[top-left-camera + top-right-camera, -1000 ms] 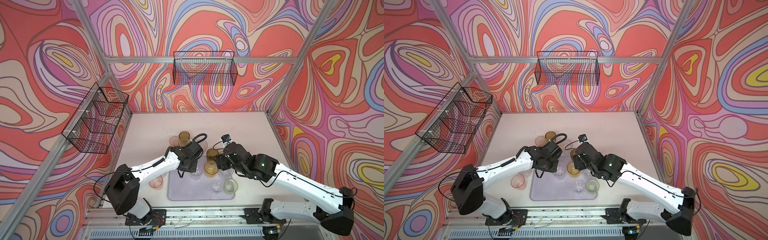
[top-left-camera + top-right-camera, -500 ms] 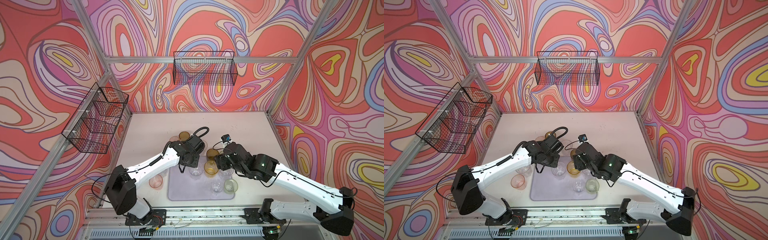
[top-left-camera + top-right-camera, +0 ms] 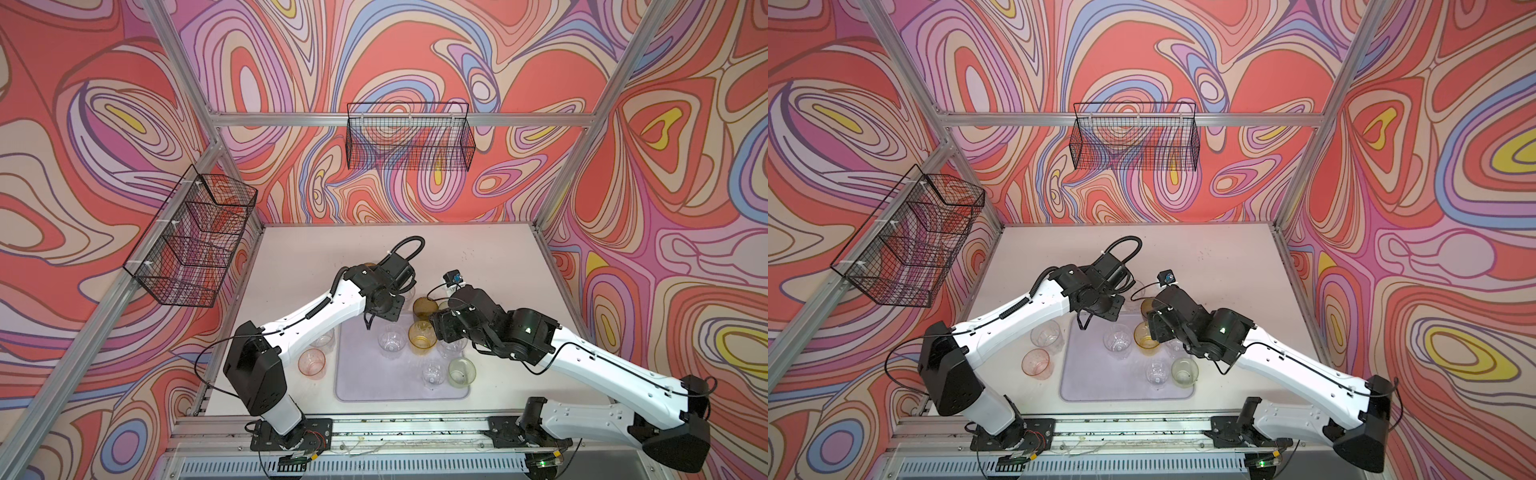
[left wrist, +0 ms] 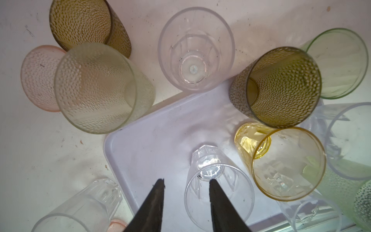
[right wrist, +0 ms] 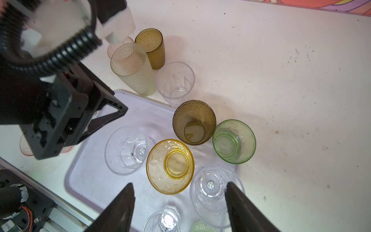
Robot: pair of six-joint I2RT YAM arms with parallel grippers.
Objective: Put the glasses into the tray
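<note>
In both top views the tray [image 3: 365, 384] is lying close to the table's [image 3: 478, 257] front edge, midway between its side edges. A clear faceted glass [image 3: 390, 343] and an amber glass [image 3: 422, 337] are standing side by side near the tray's far edge. A wide clear glass [image 3: 449, 348] is showing half hidden under the right arm. A small clear glass [image 3: 432, 374] and a pale green glass [image 3: 461, 372] are sitting at the front right corner. The tray's front left part is lying bare. A pink glass [image 3: 1037, 363] and a plain clear glass [image 3: 1045, 332] are standing off the tray, toward the table's left edge. The table's far half is lying open.

In the left wrist view the left gripper [image 4: 186, 180] is hovering over the tray's far left corner. Its fingers [image 4: 152, 204] are standing moderately parted and gripping nothing. One is showing over the clear faceted glass's mouth, the other over bare tray. A cluster of four glasses [image 4: 96, 88] is crowding the table just beyond that corner. A dimpled olive-brown glass [image 4: 275, 86] is standing at the tray's far edge; whether inside the rim, I cannot tell.

In the right wrist view the right gripper [image 5: 179, 184] is hanging over the tray's far right part, its fingers [image 5: 120, 209] spread wide and empty. A bright green glass [image 5: 233, 141] is sitting at the far right corner, with bare table beyond it.
</note>
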